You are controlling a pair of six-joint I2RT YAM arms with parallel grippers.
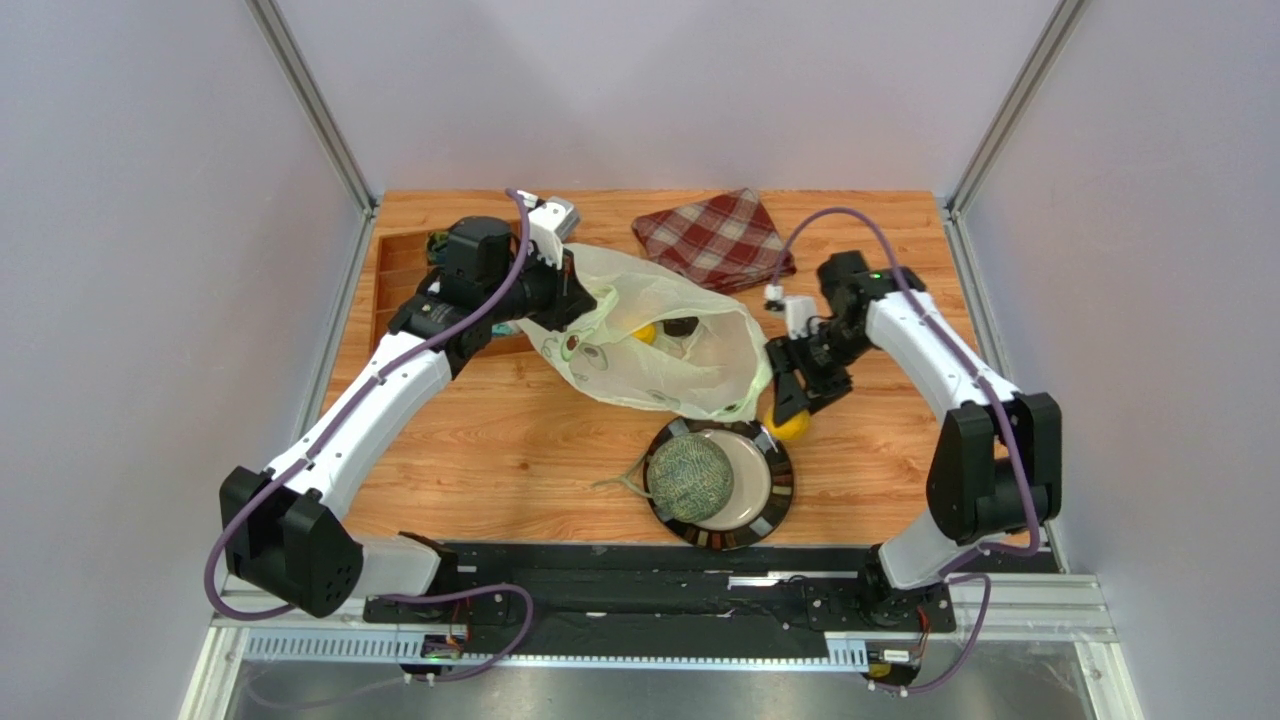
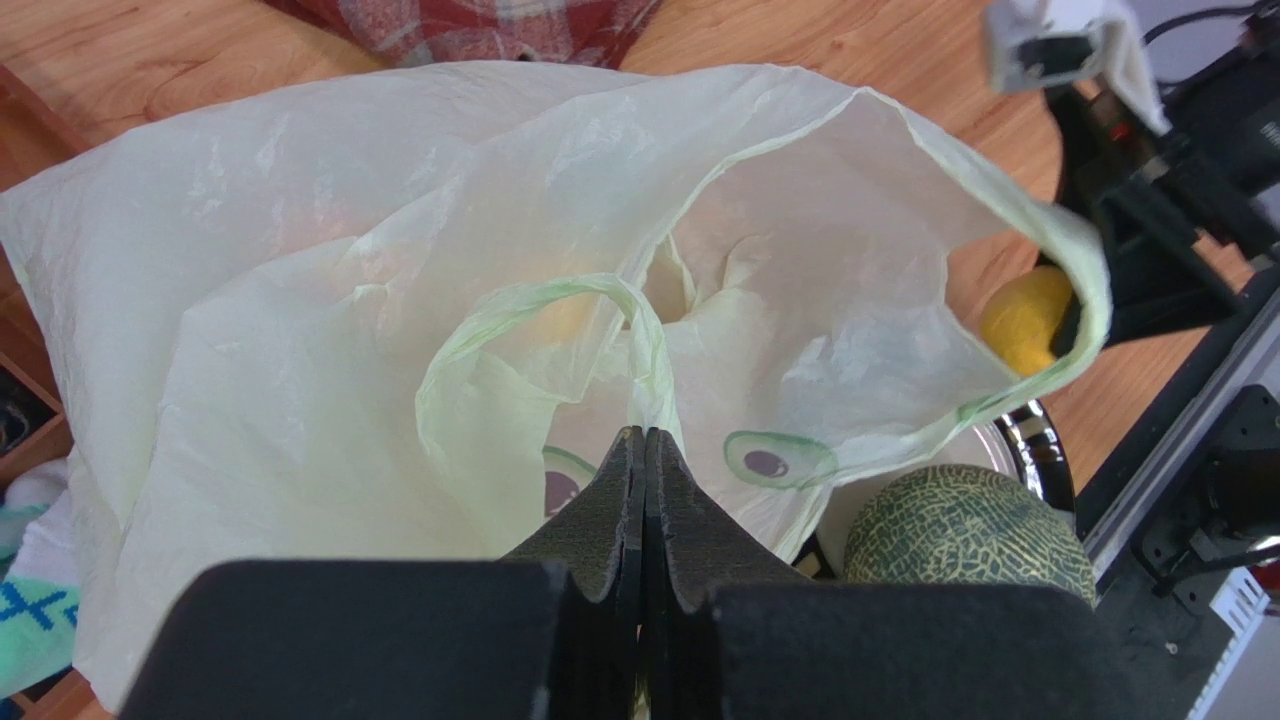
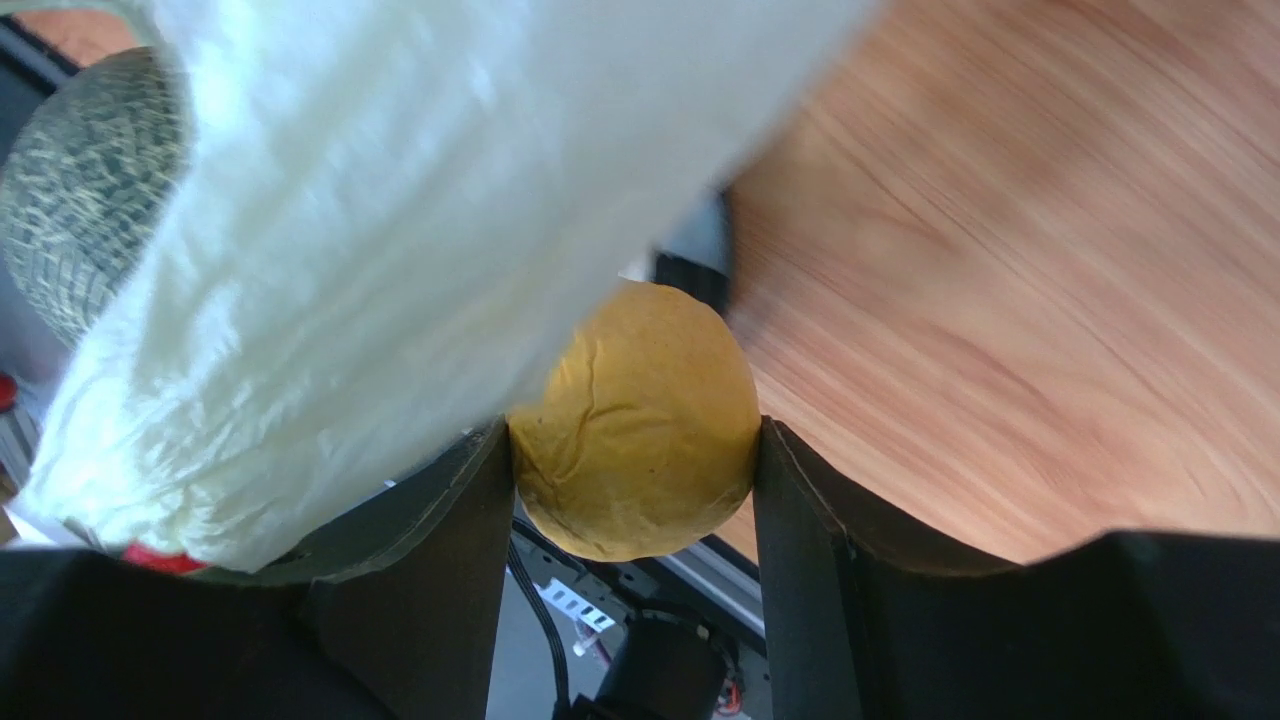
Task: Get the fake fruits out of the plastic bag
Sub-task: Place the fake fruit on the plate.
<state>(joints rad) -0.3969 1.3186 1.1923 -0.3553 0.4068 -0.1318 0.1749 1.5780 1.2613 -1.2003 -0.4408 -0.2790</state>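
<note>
Two grips: left gripper [image 2: 643,438] pinching plastic bag [image 2: 301,225], right gripper [image 3: 631,450] clamping small yellow citrus [image 3: 646,390], two o'clock of plate [image 1: 778,488]; draped film may snag your lift.

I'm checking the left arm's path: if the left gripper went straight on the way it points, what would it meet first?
The plastic bag: the left gripper is shut on its film, so going on would press into the crumpled bag wall ahead. What sits behind that wall is hard to judge.
</note>
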